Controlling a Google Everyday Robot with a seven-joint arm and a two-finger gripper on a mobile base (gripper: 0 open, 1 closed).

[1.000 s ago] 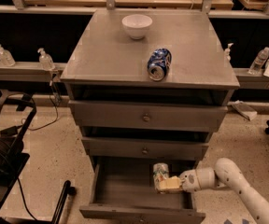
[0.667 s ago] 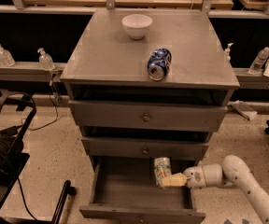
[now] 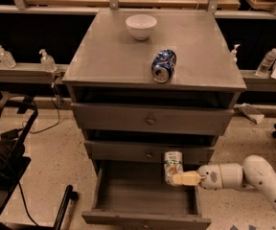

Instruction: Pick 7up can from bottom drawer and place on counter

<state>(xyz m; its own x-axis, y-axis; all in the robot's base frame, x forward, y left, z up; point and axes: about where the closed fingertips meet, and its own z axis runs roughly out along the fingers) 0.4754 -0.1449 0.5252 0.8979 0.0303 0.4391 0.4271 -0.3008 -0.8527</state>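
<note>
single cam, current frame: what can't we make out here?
- Camera view: the rear of the bottom drawer is hidden under the middle drawer.
- Camera view: the far side of the 7up can, held by the gripper above the drawer floor, is hidden by the can itself.
- Camera view: the arm is cut off by the right edge.
- Camera view: the bottom drawer's front is cut off by the lower edge.

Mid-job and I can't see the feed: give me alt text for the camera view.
The gripper, reaching in from the right, grips the upright 7up can over the back right of the open bottom drawer. On the counter above sit a white bowl and a blue-and-white can on its side.
</note>
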